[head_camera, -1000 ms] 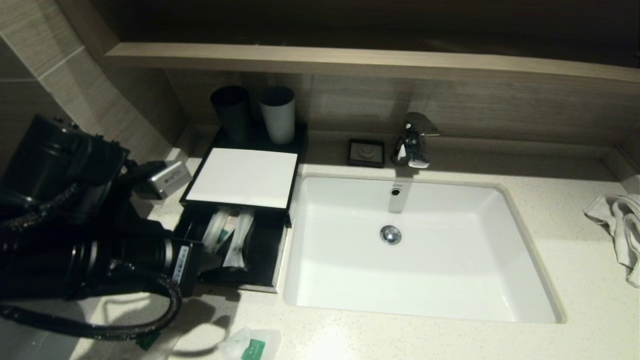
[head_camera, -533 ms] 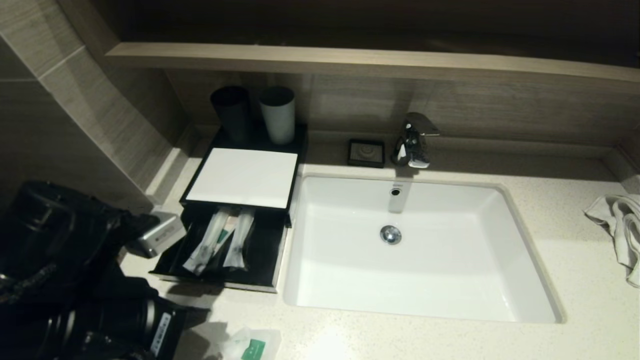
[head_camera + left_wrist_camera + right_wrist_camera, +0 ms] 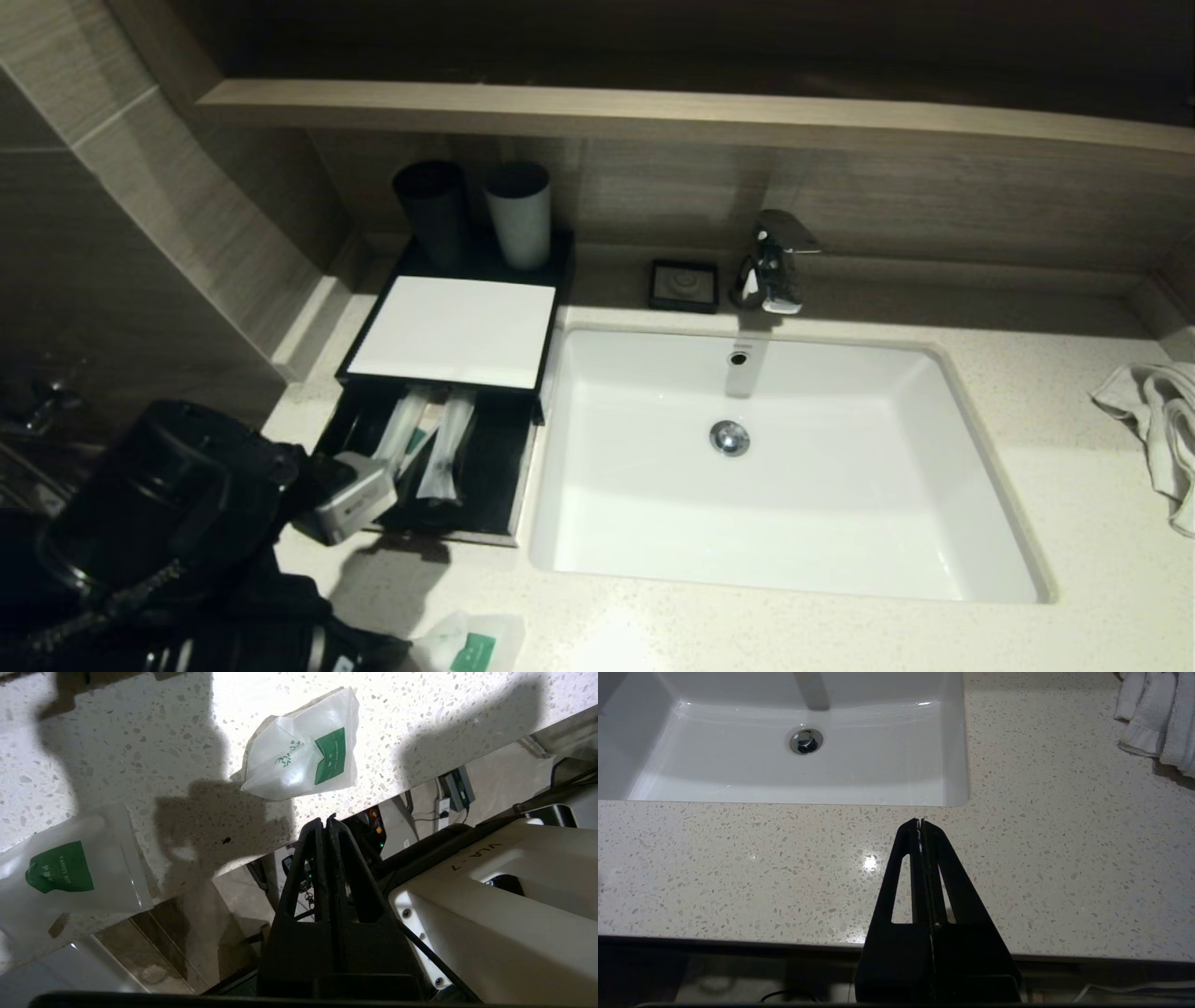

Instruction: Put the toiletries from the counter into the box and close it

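Note:
The black box (image 3: 457, 331) with its white top stands left of the sink, its front drawer (image 3: 495, 471) pulled out. Two long packets (image 3: 446, 453) lie side by side in the drawer. One clear pouch with a green label (image 3: 471, 646) lies on the counter (image 3: 1074, 523) near its front edge. The left wrist view shows this pouch (image 3: 303, 760) and a second one (image 3: 70, 872) beside it. My left gripper (image 3: 325, 819) is shut and empty, above the counter's front edge just short of the pouches. My right gripper (image 3: 920, 821) is shut and empty over the counter in front of the sink.
The white sink (image 3: 943, 485) fills the middle, with a chrome tap (image 3: 773, 261) and a black soap dish (image 3: 684, 285) behind it. A black cup (image 3: 434, 215) and a grey cup (image 3: 518, 215) stand on the back of the box's top. A white towel (image 3: 1153, 429) lies at the right.
My left arm has drawn back from the drawer toward the counter's front edge, uncovering the two packets. Its wrist now hangs over the drawer's front left corner.

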Motion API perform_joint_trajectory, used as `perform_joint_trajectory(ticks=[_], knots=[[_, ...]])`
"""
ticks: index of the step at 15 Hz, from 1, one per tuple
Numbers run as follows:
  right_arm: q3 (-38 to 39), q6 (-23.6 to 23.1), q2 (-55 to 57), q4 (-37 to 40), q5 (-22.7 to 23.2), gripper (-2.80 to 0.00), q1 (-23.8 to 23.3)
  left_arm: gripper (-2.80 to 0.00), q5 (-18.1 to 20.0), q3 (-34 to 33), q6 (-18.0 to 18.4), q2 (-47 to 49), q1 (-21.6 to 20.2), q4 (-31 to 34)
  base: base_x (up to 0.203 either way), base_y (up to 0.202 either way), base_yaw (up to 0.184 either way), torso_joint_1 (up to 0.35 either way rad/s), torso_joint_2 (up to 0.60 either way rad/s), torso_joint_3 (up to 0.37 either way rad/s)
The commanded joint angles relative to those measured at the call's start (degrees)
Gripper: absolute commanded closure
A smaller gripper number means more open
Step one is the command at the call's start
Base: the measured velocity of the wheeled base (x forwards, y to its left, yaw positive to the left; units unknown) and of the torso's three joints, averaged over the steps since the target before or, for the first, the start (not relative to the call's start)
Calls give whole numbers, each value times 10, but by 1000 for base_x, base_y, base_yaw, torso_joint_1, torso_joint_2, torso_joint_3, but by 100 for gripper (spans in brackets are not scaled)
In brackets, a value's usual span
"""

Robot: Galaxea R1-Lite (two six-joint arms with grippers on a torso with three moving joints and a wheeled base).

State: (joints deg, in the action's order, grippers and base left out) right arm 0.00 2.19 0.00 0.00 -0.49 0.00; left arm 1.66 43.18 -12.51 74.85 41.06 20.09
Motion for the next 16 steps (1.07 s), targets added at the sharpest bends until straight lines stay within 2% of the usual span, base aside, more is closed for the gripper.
perform_joint_trajectory(ticks=[1,5,7,11,13,16], knots=[[0,0,1,0,0,0,0,0,-1,3,7,42,5,4,0,0,0,0,0,0],[1,0,1,0,0,0,0,0,-2,16,16,57,6,18,0,0,0,0,0,0],[0,0,1,0,0,0,0,0,-9,26,30,58,6,54,0,0,0,0,0,0],[0,0,1,0,0,0,0,0,-11,0,37,37,13,43,0,0,0,0,0,0],[0,0,1,0,0,0,0,0,-10,-34,34,22,14,7,0,0,0,0,0,0],[0,0,1,0,0,0,0,0,-15,-114,29,15,14,-125,0,0,0,0,0,0]])
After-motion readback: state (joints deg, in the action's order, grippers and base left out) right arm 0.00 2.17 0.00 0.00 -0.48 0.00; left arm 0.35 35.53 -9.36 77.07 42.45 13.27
